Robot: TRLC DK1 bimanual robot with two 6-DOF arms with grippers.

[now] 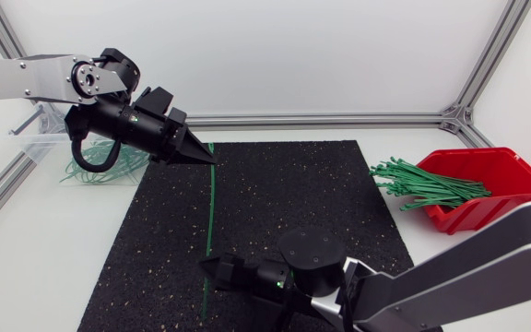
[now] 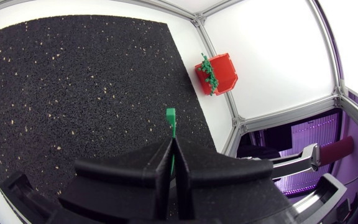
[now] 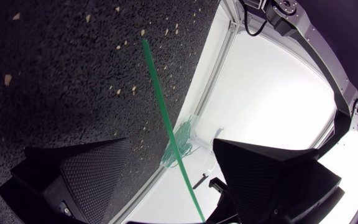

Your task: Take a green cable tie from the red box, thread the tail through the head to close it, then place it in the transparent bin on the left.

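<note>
A green cable tie (image 1: 208, 212) hangs straight, stretched over the black mat between my two grippers. My left gripper (image 1: 208, 160) is shut on its upper end at the mat's far left edge. In the left wrist view the tie's head (image 2: 171, 118) pokes out past the closed left gripper (image 2: 171, 142). My right gripper (image 1: 212, 270) sits low at the mat's near edge, open. The tie's tail (image 3: 160, 93) runs between the wide-apart fingers of the right gripper (image 3: 171, 142) without either touching it. The red box (image 1: 501, 175) holds several green ties at the right.
The transparent bin (image 1: 37, 140) stands at the far left behind my left arm, with several green ties (image 1: 100, 171) by it. The black mat (image 1: 293, 203) covers the table's middle. An aluminium frame rail runs along the back edge.
</note>
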